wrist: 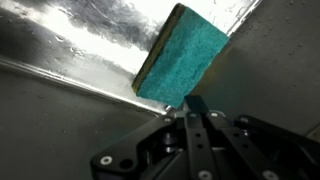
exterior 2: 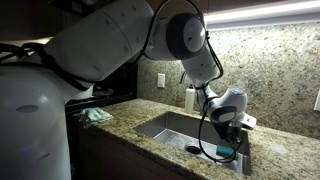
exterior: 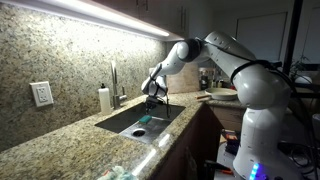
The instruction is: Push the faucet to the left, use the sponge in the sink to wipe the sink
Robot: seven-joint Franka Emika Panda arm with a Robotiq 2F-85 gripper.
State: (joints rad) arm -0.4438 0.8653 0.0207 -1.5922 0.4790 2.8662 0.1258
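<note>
dim room | under-cabinet strip light (exterior: 90, 17) glares | wrist view fairly sharp

A bright strip light (exterior: 90, 20) glares under the upper cabinets and washes down the speckled beige granite backsplash (exterior: 70, 65), where a white wall outlet (exterior: 41, 94) sits above the back edge of the matching granite countertop (exterior: 50, 150), dark cabinet fronts (exterior 2: 105, 158) dropping below its front edge.

exterior views — opposite ends of counter (exterior: 60, 145), both facing sink (exterior: 120, 120) | wrist view — close on sponge (wrist: 185, 55)
</note>
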